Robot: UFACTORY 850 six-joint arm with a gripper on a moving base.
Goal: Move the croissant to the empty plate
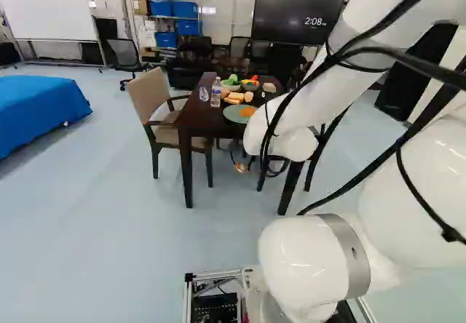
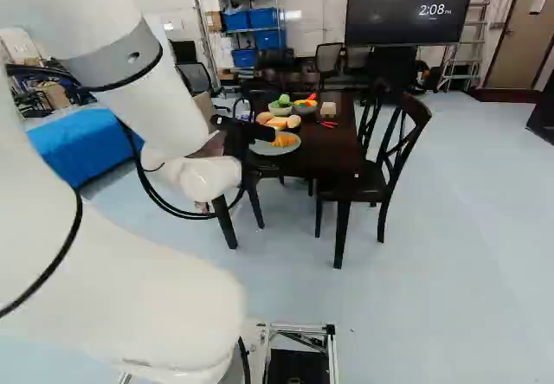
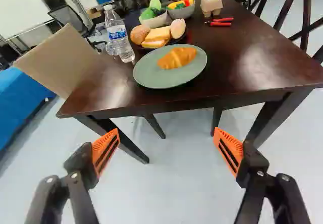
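Nearest, gripper (image 3: 169,151) spread wide with nothing in it, ridged orange pads (image 3: 106,148) hanging over the floor, short of the table edge. Next, dark smooth wooden table (image 3: 262,67). On it, golden curved croissant (image 3: 176,57) lying on a round green plate (image 3: 151,75), maybe moved there, maybe waiting. Behind, more bread (image 3: 157,33), clear water bottle (image 3: 118,35), bowls of vegetables (image 3: 166,11).

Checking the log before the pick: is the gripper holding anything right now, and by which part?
Nothing is held. The gripper is open, short of the table; the croissant lies on the green plate.
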